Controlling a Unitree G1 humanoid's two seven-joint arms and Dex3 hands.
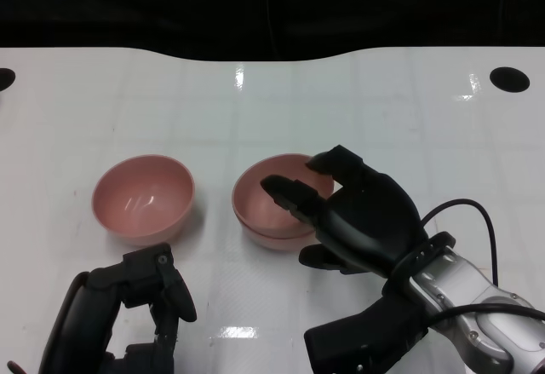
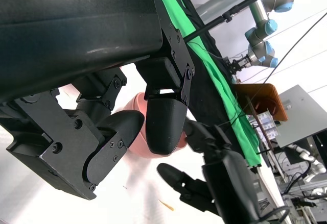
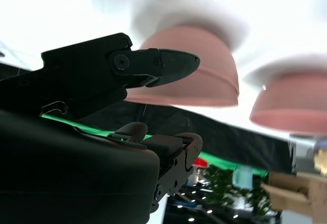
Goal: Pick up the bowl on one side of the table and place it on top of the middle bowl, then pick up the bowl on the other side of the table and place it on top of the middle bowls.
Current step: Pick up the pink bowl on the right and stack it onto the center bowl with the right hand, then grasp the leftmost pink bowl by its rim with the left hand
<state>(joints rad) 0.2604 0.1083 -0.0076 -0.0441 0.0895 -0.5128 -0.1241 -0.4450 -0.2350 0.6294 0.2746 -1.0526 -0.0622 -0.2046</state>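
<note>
White table (image 1: 383,118) carried stacked pink bowls (image 1: 264,208) under the open, empty right hand (image 1: 353,212), whose spread fingers risked nudging the stack during withdrawal.

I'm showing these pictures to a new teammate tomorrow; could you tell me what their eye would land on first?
Most striking is the right hand, fingers spread over the near right rim of the stacked pink bowls at the table's middle; I cannot tell if it touches them. Left of the stack stands a single pink bowl, apart from it. The left hand sits low at the near edge, holding nothing.
</note>
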